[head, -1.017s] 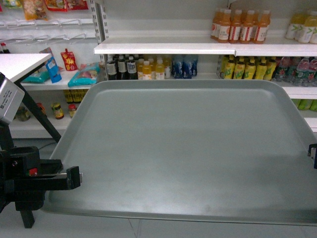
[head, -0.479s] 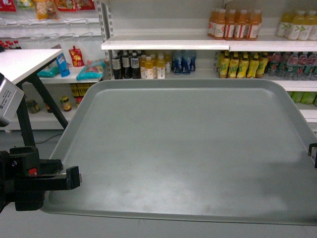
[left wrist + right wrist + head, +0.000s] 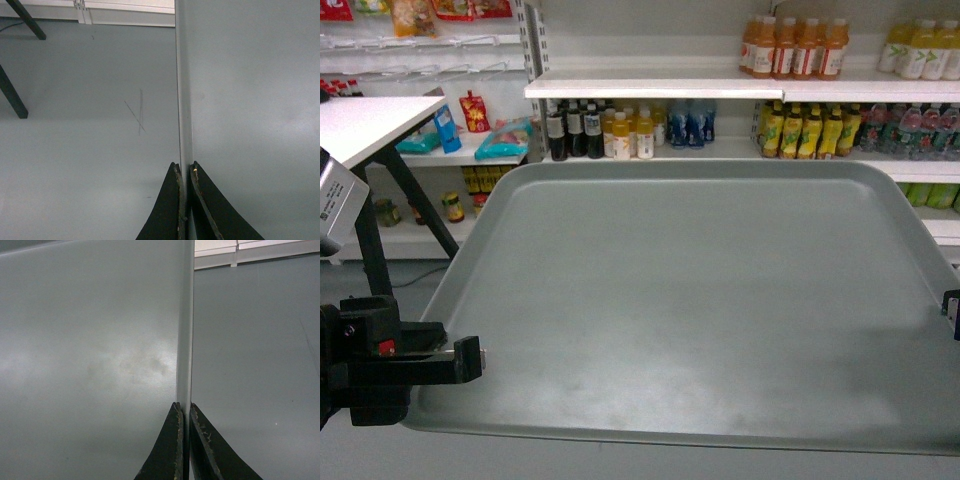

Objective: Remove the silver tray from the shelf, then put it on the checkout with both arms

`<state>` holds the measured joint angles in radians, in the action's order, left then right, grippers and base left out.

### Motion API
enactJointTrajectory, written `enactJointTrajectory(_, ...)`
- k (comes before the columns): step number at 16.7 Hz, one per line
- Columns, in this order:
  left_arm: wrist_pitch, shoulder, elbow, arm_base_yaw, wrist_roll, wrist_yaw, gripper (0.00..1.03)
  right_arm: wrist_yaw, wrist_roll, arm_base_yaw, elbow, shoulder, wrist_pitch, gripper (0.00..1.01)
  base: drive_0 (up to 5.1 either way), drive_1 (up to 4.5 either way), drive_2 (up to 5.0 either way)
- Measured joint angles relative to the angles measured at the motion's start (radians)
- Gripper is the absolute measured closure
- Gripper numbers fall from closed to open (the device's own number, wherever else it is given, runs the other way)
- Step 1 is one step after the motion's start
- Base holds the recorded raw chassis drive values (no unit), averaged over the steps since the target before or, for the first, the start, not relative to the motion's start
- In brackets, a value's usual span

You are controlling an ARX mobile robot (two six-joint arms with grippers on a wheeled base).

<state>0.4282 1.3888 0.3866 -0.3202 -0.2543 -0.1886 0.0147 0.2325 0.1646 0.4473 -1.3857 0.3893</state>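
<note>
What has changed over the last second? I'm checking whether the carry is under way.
The background slid right in the head view a second ago, so the robot turned left, bringing the checkout further into view; it has since nearly settled. The left pincer and right pincer stay shut on the silver tray rims.

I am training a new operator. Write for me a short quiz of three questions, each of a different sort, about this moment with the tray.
1. True or false: the silver tray rests on a shelf board.
2. Which part of the tray does the left gripper clamp? A) centre B) edge rim C) underside only
3. Fill in: the checkout appears at the ___ of the head view.

Key:
1. False; the tray is held in the air, with the floor under it.
2. B; the right gripper clamps the opposite rim.
3. Left.
</note>
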Motion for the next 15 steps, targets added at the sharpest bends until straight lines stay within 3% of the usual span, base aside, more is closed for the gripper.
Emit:
enactJointTrajectory(10, 0.0, 0.0, 0.0, 0.0, 0.0, 0.002, 1.0, 0.0, 0.0, -0.001, 0.0, 0.0, -0.002, 0.99, 0.0, 0.0, 0.0)
enactJointTrajectory(15, 0.0, 0.0, 0.0, 0.0, 0.0, 0.001, 1.0, 0.0, 0.0, -0.001, 0.0, 0.0, 0.0, 0.99, -5.0, 2.43, 2.4)
